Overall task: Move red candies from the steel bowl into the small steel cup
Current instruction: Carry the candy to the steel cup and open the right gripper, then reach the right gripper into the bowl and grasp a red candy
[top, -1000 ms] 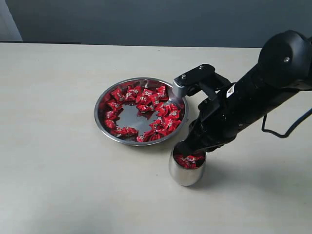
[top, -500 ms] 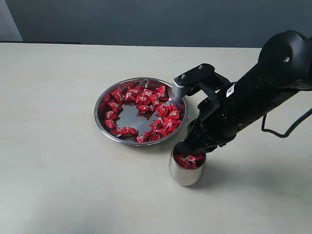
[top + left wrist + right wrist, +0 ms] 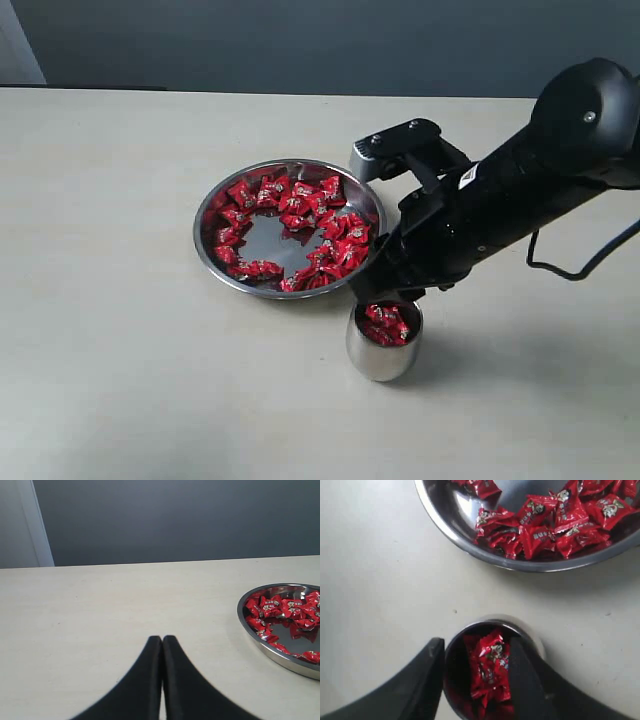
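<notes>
The steel bowl [image 3: 262, 238] sits mid-table with red candies [image 3: 300, 205] ringed round its flat bottom. Just in front of it on the right stands the small steel cup [image 3: 383, 355], with several red candies [image 3: 386, 323] piled inside. My right gripper [image 3: 386, 298] hovers right over the cup's mouth. In the right wrist view that gripper [image 3: 476, 645] is open, its fingers apart above the cup [image 3: 495, 621] and the candies in it [image 3: 490, 665], holding nothing. My left gripper [image 3: 162, 641] is shut and empty over bare table, left of the bowl [image 3: 250, 627].
The pale table [image 3: 120, 330] spreads wide to the left and front. My right arm [image 3: 520, 180] slants down from the right edge, its wrist block next to the bowl's right rim. A dark wall runs behind the table.
My right gripper has lifted a little off the cup's mouth and the wrist has shifted left. More of the candies in the cup now shows.
</notes>
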You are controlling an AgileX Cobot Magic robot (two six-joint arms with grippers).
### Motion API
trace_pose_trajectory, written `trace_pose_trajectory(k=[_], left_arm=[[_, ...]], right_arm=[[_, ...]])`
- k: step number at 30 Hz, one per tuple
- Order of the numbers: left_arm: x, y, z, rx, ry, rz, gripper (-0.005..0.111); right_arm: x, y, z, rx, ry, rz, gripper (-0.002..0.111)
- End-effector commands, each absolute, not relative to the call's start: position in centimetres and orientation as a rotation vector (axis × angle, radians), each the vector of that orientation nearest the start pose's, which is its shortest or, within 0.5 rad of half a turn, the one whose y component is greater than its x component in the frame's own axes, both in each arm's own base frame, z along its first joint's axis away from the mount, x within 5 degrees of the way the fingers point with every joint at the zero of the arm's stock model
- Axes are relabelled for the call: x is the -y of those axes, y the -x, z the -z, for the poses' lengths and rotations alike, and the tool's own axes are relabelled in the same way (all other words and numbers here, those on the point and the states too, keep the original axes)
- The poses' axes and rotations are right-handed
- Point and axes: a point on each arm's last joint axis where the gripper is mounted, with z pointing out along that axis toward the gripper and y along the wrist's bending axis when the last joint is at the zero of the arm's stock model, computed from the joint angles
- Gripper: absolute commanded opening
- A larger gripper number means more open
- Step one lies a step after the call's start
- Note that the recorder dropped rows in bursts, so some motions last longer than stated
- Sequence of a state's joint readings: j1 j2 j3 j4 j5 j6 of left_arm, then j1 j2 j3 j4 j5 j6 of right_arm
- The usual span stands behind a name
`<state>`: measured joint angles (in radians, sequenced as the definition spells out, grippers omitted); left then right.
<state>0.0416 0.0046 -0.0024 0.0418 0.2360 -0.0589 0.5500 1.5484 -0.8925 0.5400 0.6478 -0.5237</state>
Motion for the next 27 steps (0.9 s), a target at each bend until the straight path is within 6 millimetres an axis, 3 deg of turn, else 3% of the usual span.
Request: trace_pose_trajectory(k=[1,8,16,19,22,27], left_arm=[[-0.3,-5.5,-19.2,-1.715,0.056,-0.018,0.0],[-0.3,-5.5,-19.2,-1.715,0.056,-0.018,0.0],[-0.3,-5.5,-19.2,-1.715,0.056,-0.018,0.0],[-0.3,-5.5,-19.2,-1.715,0.056,-0.018,0.0],[-0.3,-5.5,-19.2,-1.715,0.056,-0.018,0.0],[-0.3,-5.5,-19.2,-1.715,0.056,-0.018,0.0]], right_arm=[[-17.7,-23.3,-21.3,-2.578,0.905,-0.591,0.041],[-17.8,-24.2,-21.8,-2.504,0.838,-0.567,0.041],[-19.2,-27.8,-27.0,-2.217,0.677,-0.545,0.041],[-19.6,-28.7,-27.8,-2.183,0.684,-0.532,0.041],[-20.1,-30.0,-27.2,-2.147,0.701,-0.482,0.041],[-21.5,-32.3,-23.3,-2.236,0.739,-0.461,0.041]])
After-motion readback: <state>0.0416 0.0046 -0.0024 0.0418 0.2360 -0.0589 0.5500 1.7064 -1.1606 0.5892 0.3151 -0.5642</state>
